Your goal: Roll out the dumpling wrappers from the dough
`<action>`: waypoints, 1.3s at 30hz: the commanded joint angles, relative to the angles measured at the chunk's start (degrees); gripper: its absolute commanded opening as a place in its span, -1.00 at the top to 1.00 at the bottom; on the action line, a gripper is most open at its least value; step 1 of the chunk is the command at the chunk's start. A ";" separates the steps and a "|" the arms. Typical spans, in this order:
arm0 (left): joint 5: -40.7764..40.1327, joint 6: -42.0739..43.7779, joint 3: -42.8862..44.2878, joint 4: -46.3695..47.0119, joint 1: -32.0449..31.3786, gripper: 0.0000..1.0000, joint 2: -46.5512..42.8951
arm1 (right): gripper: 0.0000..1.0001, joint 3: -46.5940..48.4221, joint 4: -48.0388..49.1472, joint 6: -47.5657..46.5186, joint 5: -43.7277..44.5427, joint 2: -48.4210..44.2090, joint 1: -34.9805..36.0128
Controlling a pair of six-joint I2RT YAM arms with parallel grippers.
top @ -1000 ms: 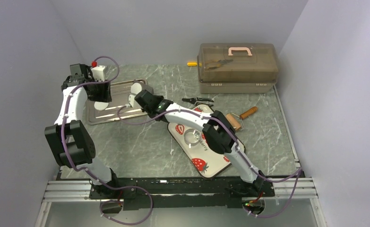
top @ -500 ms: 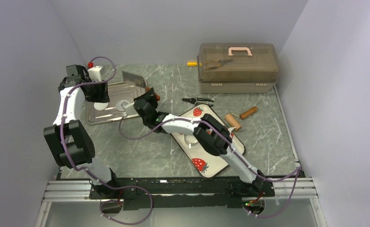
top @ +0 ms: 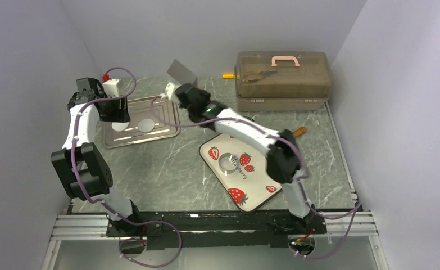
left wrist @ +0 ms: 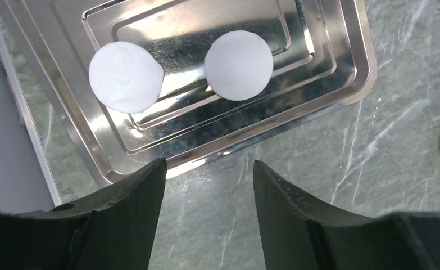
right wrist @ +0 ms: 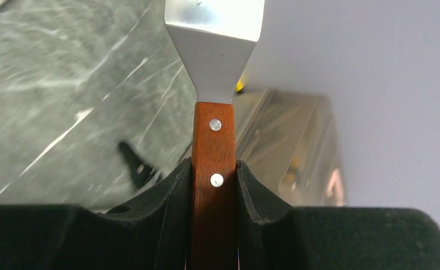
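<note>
Two round white dumpling wrappers (left wrist: 239, 64) lay on a shiny metal tray (left wrist: 341, 84).
The left gripper (left wrist: 209, 165) hung open above; the right gripper (right wrist: 213, 169) squeezed a wooden-handled metal spatula (right wrist: 214, 50).

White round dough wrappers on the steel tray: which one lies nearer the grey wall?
The left wrapper in the left wrist view, slightly uneven in outline; the right wrapper is neatly round.

A strawberry-printed plate (top: 251, 188) lies on the grey marbled table (top: 167, 169) with a clear ring (top: 228, 163) on it. Left of the plate sits a steel tray (top: 164, 130). Behind the plate stands a brown lidded case (top: 282, 79) with a pink handle. Behind-left of the plate, a wooden-handled spatula (right wrist: 213, 129) points its metal blade upward.
</note>
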 commanded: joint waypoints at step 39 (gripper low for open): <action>8.09 4.42 -7.28 -10.21 -5.14 -0.54 -13.61 | -0.99 -50.07 -10.77 59.72 -42.63 -56.36 -23.21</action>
